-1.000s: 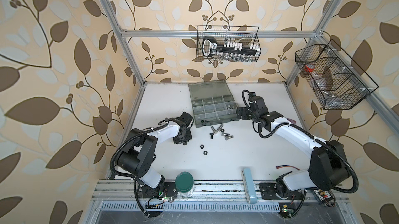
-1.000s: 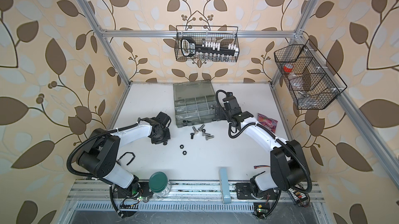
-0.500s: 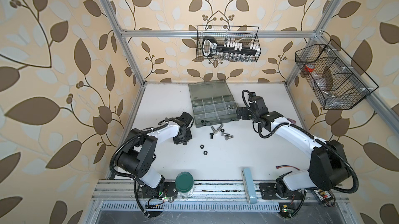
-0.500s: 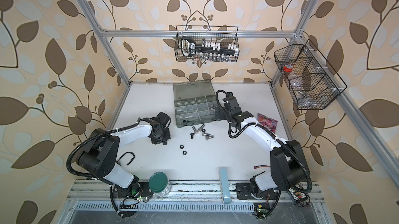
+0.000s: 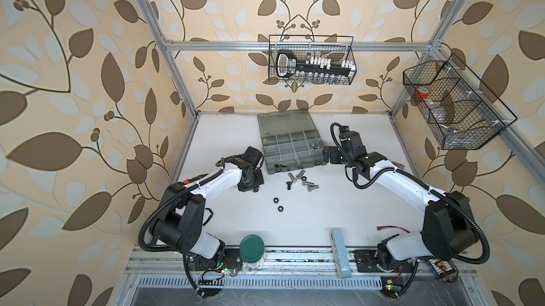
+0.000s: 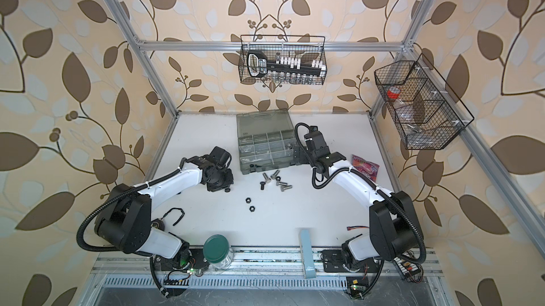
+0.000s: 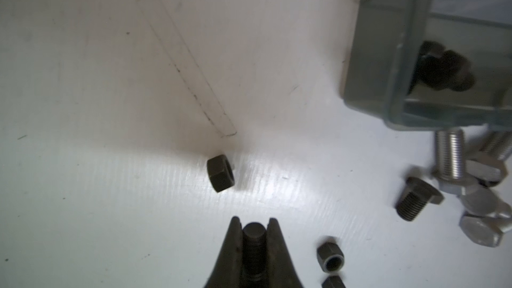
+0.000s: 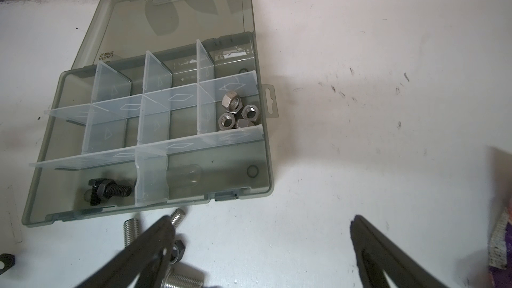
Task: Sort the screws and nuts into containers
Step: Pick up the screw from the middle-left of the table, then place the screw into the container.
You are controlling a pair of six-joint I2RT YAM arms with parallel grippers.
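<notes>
Now the left fingers (image 7: pixel 234 240) are clamping a short black screw (image 7: pixel 252 250) by its threaded shank, having just finished pinching shut. The arm is showing only a slight lift in the top views over that time, so the screw is being held low over the desk (image 5: pixel 309 225), on the left-arm side of the loose pile. The right fingers (image 8: pixel 371 253) are hanging spread wide and empty beside the organizer case (image 8: pixel 270 145). Inside it, silver nuts (image 8: pixel 238 112) are lying in the compartment at the end nearest the right arm, and black screws (image 8: pixel 108 189) in the front corner nearest the left arm. Waiting loose on the desk are silver screws (image 5: pixel 305 182), a loose black screw (image 7: pixel 415 200) and black nuts (image 5: pixel 276 200). Judgement: the grasp is looking secure, so this screw is likely heading for the other black ones, and the sort is looking under half done.
</notes>
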